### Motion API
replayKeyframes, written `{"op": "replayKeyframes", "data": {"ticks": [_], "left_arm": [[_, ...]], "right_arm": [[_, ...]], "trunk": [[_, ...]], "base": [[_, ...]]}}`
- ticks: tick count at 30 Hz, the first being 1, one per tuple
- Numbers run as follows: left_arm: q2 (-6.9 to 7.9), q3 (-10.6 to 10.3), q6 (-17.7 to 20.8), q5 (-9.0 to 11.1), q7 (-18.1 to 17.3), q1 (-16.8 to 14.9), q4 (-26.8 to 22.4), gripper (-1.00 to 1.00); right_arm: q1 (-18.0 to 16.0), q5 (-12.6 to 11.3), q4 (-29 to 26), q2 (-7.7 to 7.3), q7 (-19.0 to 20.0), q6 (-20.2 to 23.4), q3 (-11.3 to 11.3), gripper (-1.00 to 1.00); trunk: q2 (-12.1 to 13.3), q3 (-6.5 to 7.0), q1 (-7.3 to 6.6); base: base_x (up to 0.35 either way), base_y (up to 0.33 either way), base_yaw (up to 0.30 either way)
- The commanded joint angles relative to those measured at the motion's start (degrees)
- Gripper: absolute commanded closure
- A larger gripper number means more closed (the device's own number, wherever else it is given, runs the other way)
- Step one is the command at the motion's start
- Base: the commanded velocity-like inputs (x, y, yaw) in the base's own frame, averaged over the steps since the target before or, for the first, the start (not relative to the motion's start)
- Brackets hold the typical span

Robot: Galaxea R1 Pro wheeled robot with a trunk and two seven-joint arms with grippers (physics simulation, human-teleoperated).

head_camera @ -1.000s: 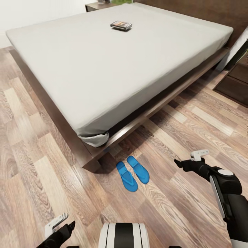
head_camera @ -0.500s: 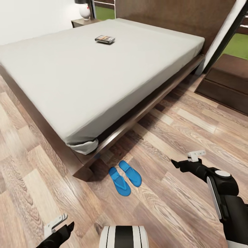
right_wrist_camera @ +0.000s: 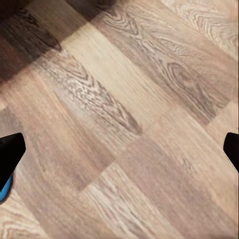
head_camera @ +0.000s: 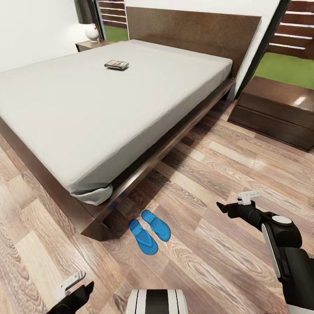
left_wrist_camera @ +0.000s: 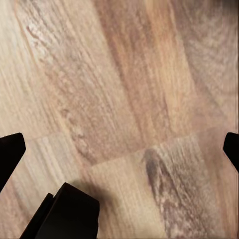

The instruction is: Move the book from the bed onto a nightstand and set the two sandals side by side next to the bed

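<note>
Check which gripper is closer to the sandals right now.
Roughly even in the head view, left perhaps slightly nearer. The sandals lie by the bed's corner; the left gripper hangs low to their left, the right gripper out to their right. Both are empty, over bare floor.

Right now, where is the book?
In the head view the book lies flat on the bed, far side of the mattress toward the headboard, well away from both grippers.

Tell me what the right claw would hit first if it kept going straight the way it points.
Most likely the wood-plank floor. The right claw looks down at bare planks between its open fingertips, with nothing nearer in the way. A sliver of blue sandal sits off to the side, outside that line.
</note>
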Motion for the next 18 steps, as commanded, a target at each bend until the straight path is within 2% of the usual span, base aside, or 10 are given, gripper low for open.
{"op": "replayKeyframes", "data": {"ticks": [1,10,11,12,15,18], "left_arm": [[0.05,-0.1,0.1,0.4,0.4,0.0,-0.1,-1.00],[-0.16,-1.0,1.7,0.6,0.4,-0.8,-0.3,-1.00],[-0.26,-1.5,2.6,0.6,0.4,-1.3,-0.3,-1.00],[-0.53,-3.4,5.3,0.6,0.4,-3.3,-0.3,-1.00],[-0.59,-4.2,6.1,0.6,0.4,-3.8,-0.3,-1.00],[-0.75,-6.1,7.7,0.6,0.5,-5.3,-0.4,-1.00]], "right_arm": [[0.0,0.6,-0.1,0.01,0.5,0.2,0.0,-1.00],[0.0,0.6,-0.1,0.01,0.5,0.2,0.0,-1.00],[0.0,0.6,-0.1,0.01,0.5,0.2,-0.1,-1.00],[0.0,0.6,-0.1,0.01,0.5,0.3,-0.1,-1.00],[0.0,0.6,-0.1,0.01,0.6,0.3,-0.1,-1.00],[0.0,0.6,-0.1,0.01,0.6,0.3,-0.2,-1.00]], "trunk": [[0.0,0.19,-0.03],[0.1,2.14,-0.26],[0.1,2.36,-0.29],[0.1,2.58,-0.31],[0.2,3.25,-0.39],[0.2,3.91,-0.47]], "base": [[0.000,0.000,-0.190],[0.000,0.000,-0.202],[0.000,0.000,-0.214],[0.000,0.000,-0.237],[0.000,0.000,-0.241],[0.000,0.000,-0.250]]}}
